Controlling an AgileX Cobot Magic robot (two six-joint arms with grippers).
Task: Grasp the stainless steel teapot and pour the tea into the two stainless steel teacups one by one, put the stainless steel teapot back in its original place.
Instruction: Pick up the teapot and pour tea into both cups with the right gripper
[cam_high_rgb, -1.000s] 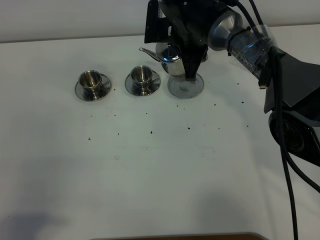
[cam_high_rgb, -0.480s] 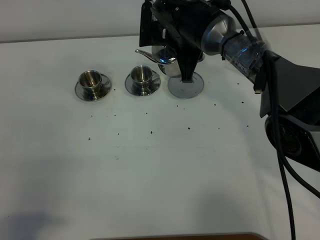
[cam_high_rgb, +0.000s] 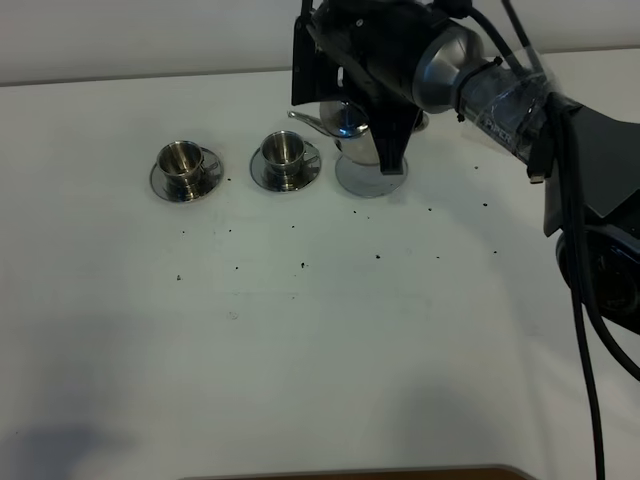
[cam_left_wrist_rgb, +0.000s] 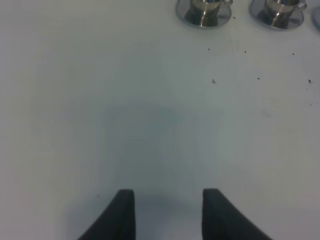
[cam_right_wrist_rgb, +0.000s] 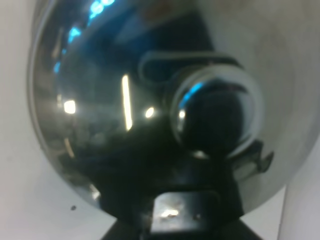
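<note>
The stainless steel teapot (cam_high_rgb: 347, 127) is held over the far edge of the flat round dish (cam_high_rgb: 365, 180), its spout pointing left towards the nearer teacup. I cannot tell whether it touches the dish. My right gripper (cam_high_rgb: 389, 158) is shut on its handle side. The pot fills the right wrist view (cam_right_wrist_rgb: 125, 100), with the gripper (cam_right_wrist_rgb: 182, 215) against it. Two teacups on saucers stand to the left, one (cam_high_rgb: 284, 149) near the spout and one (cam_high_rgb: 182, 158) farther left. My left gripper (cam_left_wrist_rgb: 167, 215) is open and empty above bare table, with both cups (cam_left_wrist_rgb: 204, 7) (cam_left_wrist_rgb: 280, 7) far ahead of it.
Small dark specks are scattered on the white table (cam_high_rgb: 300, 330) in front of the cups and dish. The right arm (cam_high_rgb: 520, 100) with its cables reaches in from the right edge. A brown edge (cam_high_rgb: 350, 472) shows at the table's front.
The teapot had been carried a little left towards the cups; now it has moved back to the right and lower over the dish. The cups have not moved.
</note>
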